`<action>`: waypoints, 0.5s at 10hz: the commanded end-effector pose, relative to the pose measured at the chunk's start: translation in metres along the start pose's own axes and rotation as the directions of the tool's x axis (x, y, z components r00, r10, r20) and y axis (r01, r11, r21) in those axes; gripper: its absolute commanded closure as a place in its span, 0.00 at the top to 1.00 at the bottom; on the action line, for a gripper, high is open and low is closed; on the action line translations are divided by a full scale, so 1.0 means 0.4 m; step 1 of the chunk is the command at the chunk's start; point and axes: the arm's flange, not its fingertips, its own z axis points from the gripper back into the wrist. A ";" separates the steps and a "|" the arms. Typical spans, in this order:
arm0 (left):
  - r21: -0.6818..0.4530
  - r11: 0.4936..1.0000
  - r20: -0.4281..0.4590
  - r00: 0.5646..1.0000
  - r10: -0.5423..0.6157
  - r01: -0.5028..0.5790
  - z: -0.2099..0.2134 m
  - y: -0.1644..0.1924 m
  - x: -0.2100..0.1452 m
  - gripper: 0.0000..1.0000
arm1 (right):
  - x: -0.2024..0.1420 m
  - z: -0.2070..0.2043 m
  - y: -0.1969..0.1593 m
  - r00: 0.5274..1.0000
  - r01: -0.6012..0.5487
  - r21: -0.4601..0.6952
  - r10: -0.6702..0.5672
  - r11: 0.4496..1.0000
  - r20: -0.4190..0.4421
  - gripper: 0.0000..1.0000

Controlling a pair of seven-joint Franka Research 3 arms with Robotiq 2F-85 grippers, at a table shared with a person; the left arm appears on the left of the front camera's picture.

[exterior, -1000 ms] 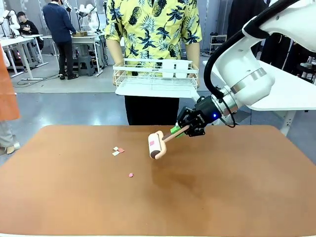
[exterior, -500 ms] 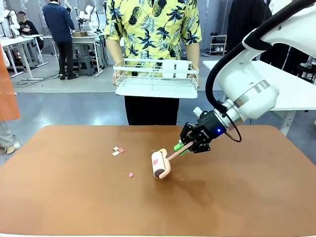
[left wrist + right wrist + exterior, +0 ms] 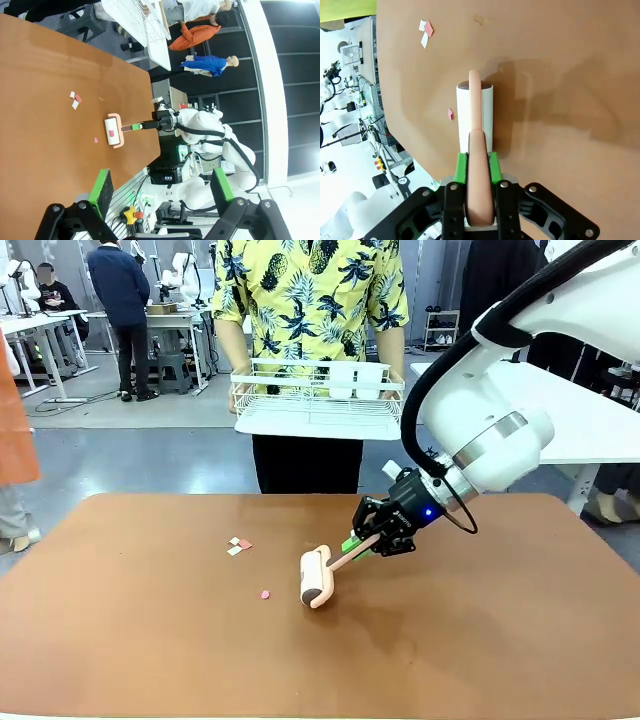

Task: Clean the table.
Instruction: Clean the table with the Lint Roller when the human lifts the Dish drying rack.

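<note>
While the right gripper (image 3: 358, 540) was clamped on the roller (image 3: 316, 578) handle, roller head sat mid-table (image 3: 150, 640), with a pink scrap (image 3: 265, 594) just left of it and three scraps (image 3: 238, 545) farther left. Table ran from robot to person (image 3: 310, 300). The left gripper (image 3: 162, 190) had jaws apart, nothing held.

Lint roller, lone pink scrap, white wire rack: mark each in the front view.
lint roller (image 3: 313, 578), front view, on its white drum.
pink scrap (image 3: 265, 594), front view, at its middle.
wire rack (image 3: 316, 420), front view, on its white base.
</note>
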 end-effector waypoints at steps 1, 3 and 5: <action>-0.010 1.000 0.005 1.000 -0.007 0.007 0.007 -0.006 -0.003 1.00 | -0.001 -0.055 -0.004 0.999 0.030 0.006 -0.030 1.000 -0.017 0.21; -0.010 1.000 0.005 1.000 -0.007 0.007 0.007 -0.006 -0.003 1.00 | -0.015 -0.105 0.003 0.998 0.062 0.022 -0.062 0.998 -0.019 0.21; -0.010 1.000 0.005 1.000 -0.007 0.007 0.007 -0.006 -0.003 1.00 | -0.024 -0.162 0.023 0.997 0.069 0.059 -0.067 0.996 -0.043 0.21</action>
